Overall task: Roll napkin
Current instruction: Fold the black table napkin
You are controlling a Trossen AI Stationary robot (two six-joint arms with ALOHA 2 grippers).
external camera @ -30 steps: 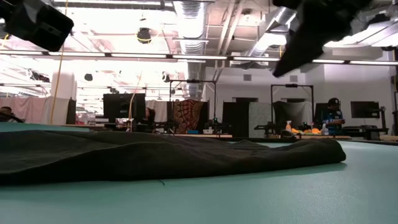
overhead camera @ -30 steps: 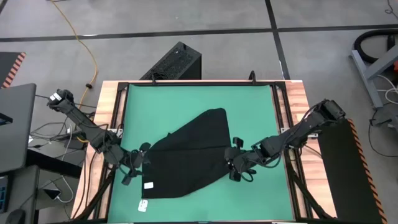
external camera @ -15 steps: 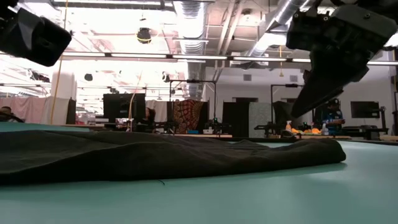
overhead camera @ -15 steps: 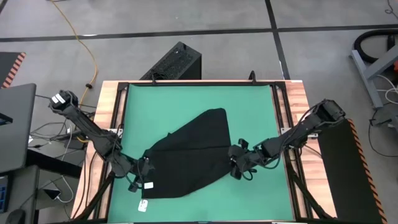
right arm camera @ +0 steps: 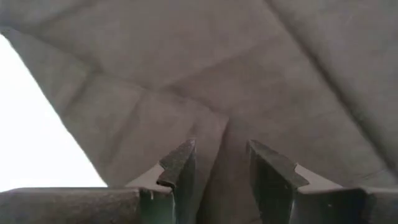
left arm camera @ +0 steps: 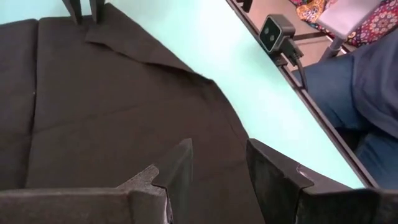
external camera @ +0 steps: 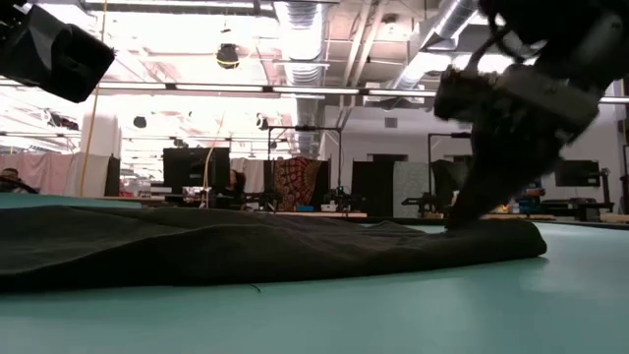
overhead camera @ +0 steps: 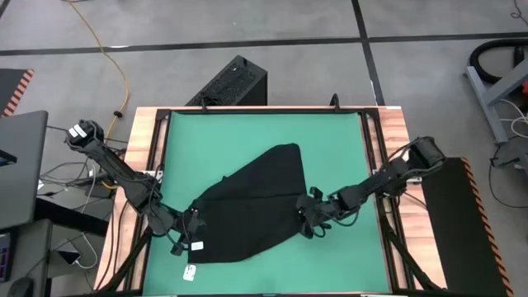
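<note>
Lying folded, both grippers at its edges

Black soft cloth napkin (overhead camera: 247, 210) lies flat and loosely folded on the green table mat (overhead camera: 247, 136), a rough triangle with its point toward the far side and its wide part toward the near left. Small white tag (overhead camera: 197, 245) shows at the near-left edge. A second white tag (overhead camera: 190, 272) sits on the mat just nearer.

Left gripper (overhead camera: 186, 235) is raised over the napkin's near-left edge, by the tag; fingers (left arm camera: 177, 171) apart, cloth under them, nothing clamped.

Right gripper (overhead camera: 307, 221) is at the napkin's right edge, tips down on the cloth; fingers (right arm camera: 180, 168) apart over a fold line.

Black slotted box (overhead camera: 231, 82) stands on the floor beyond the table.
</note>
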